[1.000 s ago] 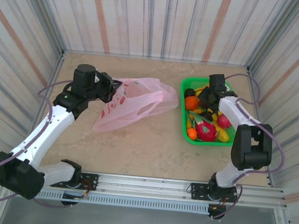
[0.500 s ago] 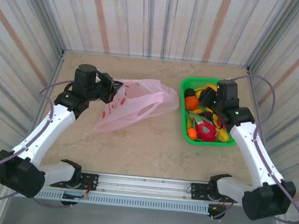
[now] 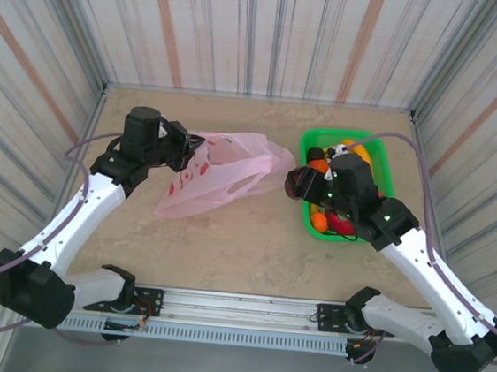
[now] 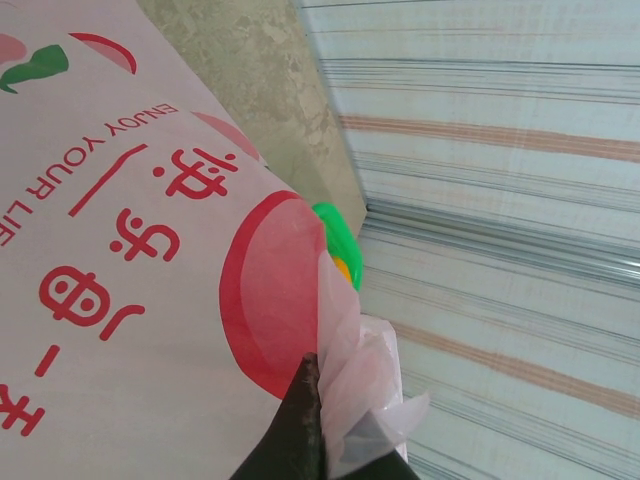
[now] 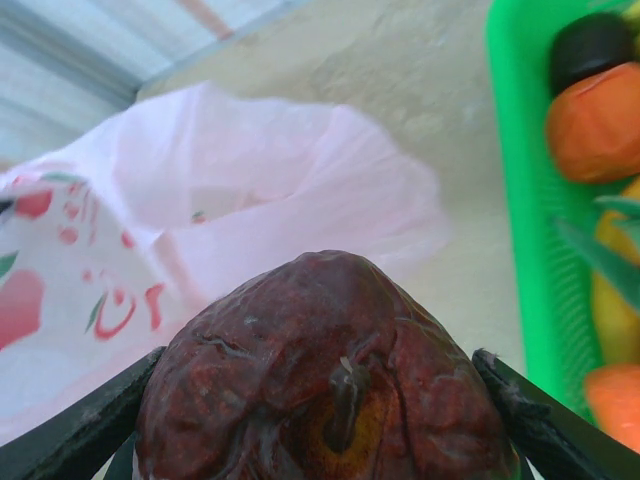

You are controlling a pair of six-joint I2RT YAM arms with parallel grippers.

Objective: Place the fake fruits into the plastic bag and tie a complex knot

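Right pincer (image 3: 299, 182) has swung from the green basket (image 5: 505, 120) toward the plastic bag (image 3: 223, 170) near the bench's far edge, clamping a dark brown fruit (image 5: 325, 360). Left pincer (image 4: 305, 425) pinches the bag's rim, apparently to hold its mouth open.

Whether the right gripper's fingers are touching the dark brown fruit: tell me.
Touching. The right wrist view shows the dark brown fruit wedged between the fingers, both pressing its sides.
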